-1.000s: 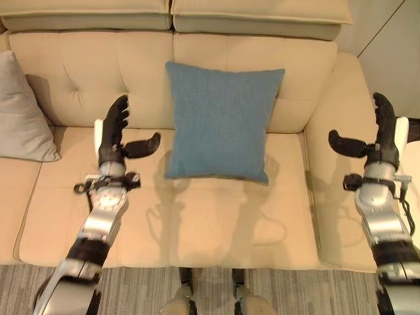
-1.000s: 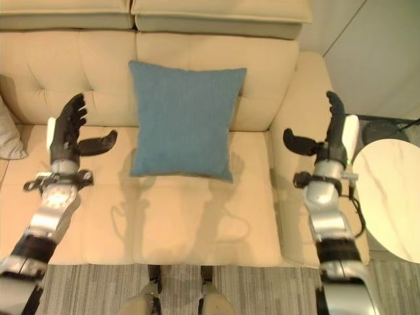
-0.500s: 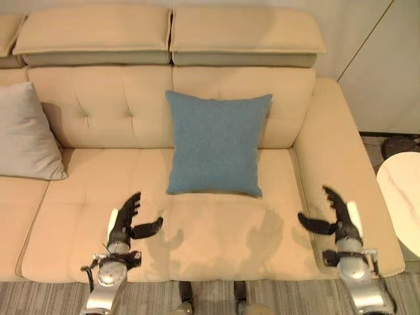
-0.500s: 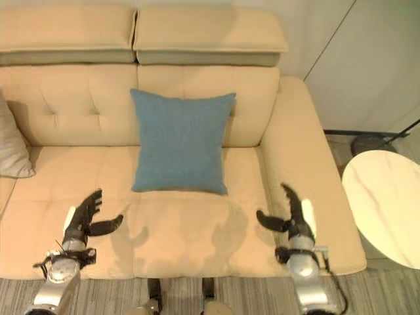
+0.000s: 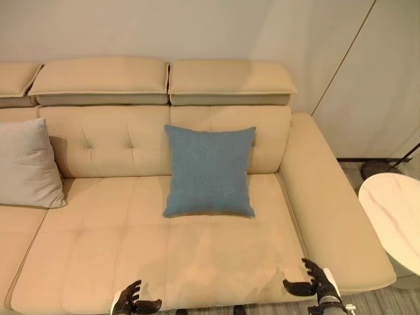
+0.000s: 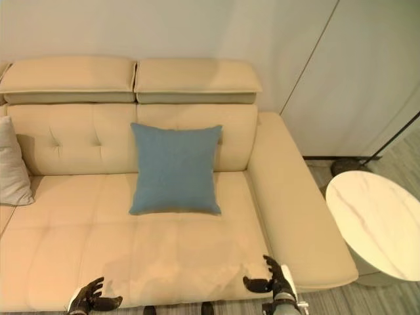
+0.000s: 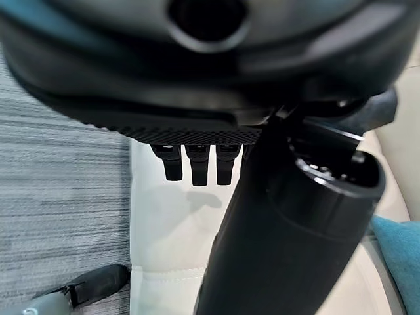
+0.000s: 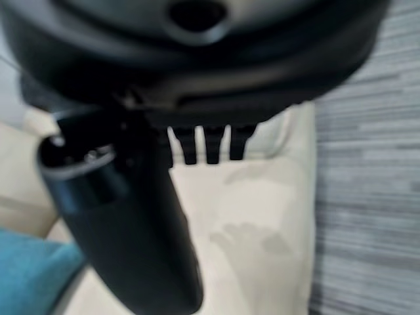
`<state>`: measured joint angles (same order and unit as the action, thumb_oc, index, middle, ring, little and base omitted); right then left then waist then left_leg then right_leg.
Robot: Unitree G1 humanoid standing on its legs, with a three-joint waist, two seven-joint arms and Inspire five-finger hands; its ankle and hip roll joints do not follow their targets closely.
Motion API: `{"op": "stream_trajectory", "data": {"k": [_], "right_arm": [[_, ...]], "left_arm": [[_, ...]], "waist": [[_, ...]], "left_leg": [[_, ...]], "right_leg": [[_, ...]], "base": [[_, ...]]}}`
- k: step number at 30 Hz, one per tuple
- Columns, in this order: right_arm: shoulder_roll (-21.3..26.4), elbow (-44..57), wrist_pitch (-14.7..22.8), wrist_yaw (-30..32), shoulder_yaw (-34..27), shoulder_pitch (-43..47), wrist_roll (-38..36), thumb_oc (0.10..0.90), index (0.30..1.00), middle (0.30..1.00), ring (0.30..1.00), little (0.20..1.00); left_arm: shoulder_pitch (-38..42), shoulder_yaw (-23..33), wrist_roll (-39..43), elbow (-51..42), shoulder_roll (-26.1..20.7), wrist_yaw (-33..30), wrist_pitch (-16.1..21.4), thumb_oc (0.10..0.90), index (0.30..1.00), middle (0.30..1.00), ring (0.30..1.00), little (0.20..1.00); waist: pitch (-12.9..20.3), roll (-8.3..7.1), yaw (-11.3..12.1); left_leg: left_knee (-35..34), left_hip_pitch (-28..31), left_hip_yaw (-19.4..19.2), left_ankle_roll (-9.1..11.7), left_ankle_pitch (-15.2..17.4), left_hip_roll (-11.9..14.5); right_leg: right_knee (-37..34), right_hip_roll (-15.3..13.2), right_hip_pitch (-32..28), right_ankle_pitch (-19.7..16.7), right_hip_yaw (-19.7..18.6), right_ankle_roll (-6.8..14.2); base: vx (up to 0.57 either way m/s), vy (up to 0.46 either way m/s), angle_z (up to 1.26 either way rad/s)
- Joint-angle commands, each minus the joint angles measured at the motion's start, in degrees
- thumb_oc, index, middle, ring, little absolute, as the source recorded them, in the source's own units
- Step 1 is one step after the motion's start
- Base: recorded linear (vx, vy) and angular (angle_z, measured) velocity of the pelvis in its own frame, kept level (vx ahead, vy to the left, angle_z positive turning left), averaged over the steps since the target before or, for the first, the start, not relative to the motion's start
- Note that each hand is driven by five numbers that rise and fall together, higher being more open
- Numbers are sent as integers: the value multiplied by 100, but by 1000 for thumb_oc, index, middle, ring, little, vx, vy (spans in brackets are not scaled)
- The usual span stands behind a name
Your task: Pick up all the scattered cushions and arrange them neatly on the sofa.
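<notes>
On the sofa [image 5: 216, 249], a grey cushion [image 5: 26, 164] leans against the backrest at the far left and a blue cushion [image 5: 209, 172] stands upright near the middle. Both appear placed; no scattered cushion is visible, though the floor is mostly out of frame. The left robot hand [image 5: 128, 303] and right robot hand [image 5: 314, 285] hover released and empty at the seat's front edge.

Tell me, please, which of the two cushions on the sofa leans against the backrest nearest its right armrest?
The blue cushion, upright at the middle of the backrest; the grey cushion sits far off at the left edge.
</notes>
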<state>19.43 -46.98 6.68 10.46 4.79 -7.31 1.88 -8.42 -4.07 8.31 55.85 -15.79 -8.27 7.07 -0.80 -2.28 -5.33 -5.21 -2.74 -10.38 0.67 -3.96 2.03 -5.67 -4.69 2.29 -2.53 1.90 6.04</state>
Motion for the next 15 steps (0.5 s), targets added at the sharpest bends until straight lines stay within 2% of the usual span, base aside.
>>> {"op": "stream_trajectory", "data": {"k": [1,7,8,9,10,11,12,13,14,15], "right_arm": [[125,-242,183,188,-30,444,-31,800,900,900,900,900],[-21,-833,106,194,149,635,-97,800,900,900,900,900],[-61,-887,90,181,202,713,-147,800,900,900,900,900],[-77,-873,86,184,229,747,-150,800,900,900,900,900],[-78,-875,86,184,228,750,-150,800,900,900,900,900],[-115,-820,98,182,281,752,-169,800,900,900,900,900],[-128,-835,91,178,303,750,-178,800,900,900,900,900],[-128,-837,91,178,303,751,-178,800,900,900,900,900],[-143,-904,106,192,324,732,-194,800,900,900,900,900],[-145,-890,75,154,385,759,-216,800,900,900,900,900]], "left_arm": [[466,158,-150,184,-199,-164,251,800,900,900,900,900],[607,92,-150,565,-252,-167,222,800,900,900,900,900],[677,42,-206,654,-327,-196,211,800,900,900,900,900],[752,9,-236,690,-370,-212,205,800,900,900,900,900],[756,10,-236,692,-371,-212,206,800,900,900,900,900],[904,-88,-280,714,-427,-229,205,800,900,900,900,900],[964,-109,-295,711,-441,-238,204,800,900,900,900,900],[964,-109,-295,711,-441,-238,203,800,900,900,900,900],[1028,-154,-315,759,-455,-253,217,800,900,900,900,900],[1057,-189,-285,753,-422,-265,220,800,900,900,900,900]], "waist": [[-25,-99,79],[-171,-198,182],[-299,-210,197],[-368,-203,180],[-366,-205,180],[-456,-185,123],[-437,-162,116],[-436,-166,114],[-426,-164,107],[-366,-168,124]], "left_leg": [[21,392,-19,134,715,-68],[21,330,56,37,689,-88],[21,273,121,11,621,-50],[24,216,190,0,577,-32],[24,211,188,0,576,-34],[76,79,380,-28,485,-43],[100,-21,445,-26,434,-30],[103,-23,446,-26,436,-34],[127,-111,577,-28,392,-42],[110,-191,705,37,299,-21]], "right_leg": [[67,112,-98,189,233,239],[488,111,200,128,123,286],[910,131,430,175,49,334],[1113,168,542,210,-108,367],[1126,167,553,216,-110,367],[1522,361,579,364,-662,338],[1687,423,578,412,-876,299],[1700,419,585,422,-875,299],[1839,447,447,539,-1109,259],[1762,469,345,688,-1275,122]], "base": [[-37,68,-10],[-85,27,-12],[-198,-20,-27],[-199,-20,-20],[-221,-36,-11],[-207,-49,7],[-206,-49,26],[-143,-72,49],[-127,-112,95],[-127,-111,97]]}}
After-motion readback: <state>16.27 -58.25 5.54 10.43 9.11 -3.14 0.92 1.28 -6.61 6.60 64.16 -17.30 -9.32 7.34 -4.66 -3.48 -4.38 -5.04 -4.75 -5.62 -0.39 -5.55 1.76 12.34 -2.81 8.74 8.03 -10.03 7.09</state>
